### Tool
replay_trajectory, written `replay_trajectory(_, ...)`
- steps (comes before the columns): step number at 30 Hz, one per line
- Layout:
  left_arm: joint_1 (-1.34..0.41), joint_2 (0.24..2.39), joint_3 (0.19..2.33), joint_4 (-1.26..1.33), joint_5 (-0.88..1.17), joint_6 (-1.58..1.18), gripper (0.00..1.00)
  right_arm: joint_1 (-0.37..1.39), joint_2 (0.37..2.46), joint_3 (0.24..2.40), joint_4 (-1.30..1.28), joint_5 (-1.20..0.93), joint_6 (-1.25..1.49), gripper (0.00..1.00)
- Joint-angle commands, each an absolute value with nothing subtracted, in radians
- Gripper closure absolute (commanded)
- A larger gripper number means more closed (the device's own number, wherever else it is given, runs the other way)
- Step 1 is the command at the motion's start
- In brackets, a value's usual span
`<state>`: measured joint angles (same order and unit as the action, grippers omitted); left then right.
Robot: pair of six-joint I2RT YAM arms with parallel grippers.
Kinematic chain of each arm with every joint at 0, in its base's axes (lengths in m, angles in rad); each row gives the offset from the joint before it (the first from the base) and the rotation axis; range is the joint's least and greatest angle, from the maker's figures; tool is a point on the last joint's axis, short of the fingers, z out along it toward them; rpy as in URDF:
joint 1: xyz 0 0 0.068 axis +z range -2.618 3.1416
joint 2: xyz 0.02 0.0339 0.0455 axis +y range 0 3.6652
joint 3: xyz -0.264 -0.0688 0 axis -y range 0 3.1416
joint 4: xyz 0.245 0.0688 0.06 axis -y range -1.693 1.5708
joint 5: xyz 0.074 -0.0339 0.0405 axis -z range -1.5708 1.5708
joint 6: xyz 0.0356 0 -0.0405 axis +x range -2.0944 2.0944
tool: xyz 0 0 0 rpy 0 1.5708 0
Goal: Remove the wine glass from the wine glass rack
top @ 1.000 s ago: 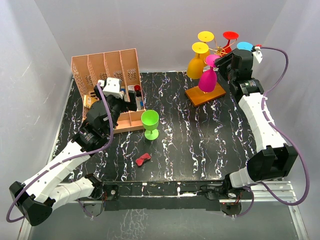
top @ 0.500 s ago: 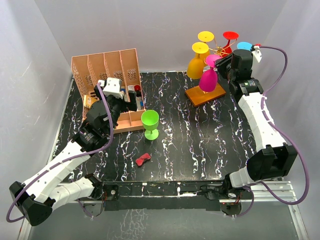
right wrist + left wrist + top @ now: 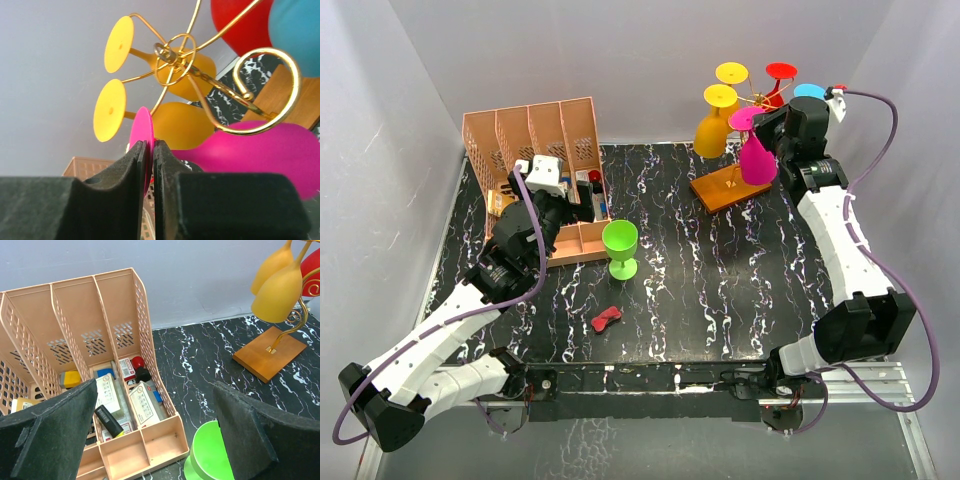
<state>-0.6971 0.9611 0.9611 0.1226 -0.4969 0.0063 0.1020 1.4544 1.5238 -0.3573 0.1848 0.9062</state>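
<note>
The gold wire wine glass rack [image 3: 756, 100] stands on an orange-brown wooden base [image 3: 728, 188] at the back right, with yellow, red and blue glasses hanging upside down. My right gripper [image 3: 767, 124] is shut on the flat foot [image 3: 141, 136] of a pink wine glass [image 3: 756, 160], which hangs bowl down beside the rack's spiral arm [image 3: 260, 95]. A green wine glass [image 3: 619, 247] stands upright mid-table. My left gripper [image 3: 160, 440] is open and empty above the organiser's front tray, with the green glass [image 3: 210, 455] at its right finger.
A pink slotted file organiser [image 3: 545, 160] with small boxes and a marker stands at the back left. A small red object [image 3: 606, 319] lies on the black marbled table [image 3: 720, 290]. Grey walls close in behind and on both sides.
The pink glass's bowl has swung to the right, from over the wooden base towards my right arm. The left arm has not moved.
</note>
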Motion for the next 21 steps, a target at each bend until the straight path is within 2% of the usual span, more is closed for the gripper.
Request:
replay_trajectory(1, -0.693, 0.939, 0.969, 0.141, -0.494, -0.002, 0.03, 0.097, 1.406, 1.504, -0.296, 0.155, 0.951, 0.88)
replay_trajectory(21, -0.693, 0.944, 0.976, 0.133, -0.498, -0.007, 0.04, 0.092, 1.405, 1.480, -0.143, -0.023, 1.147, 0.92)
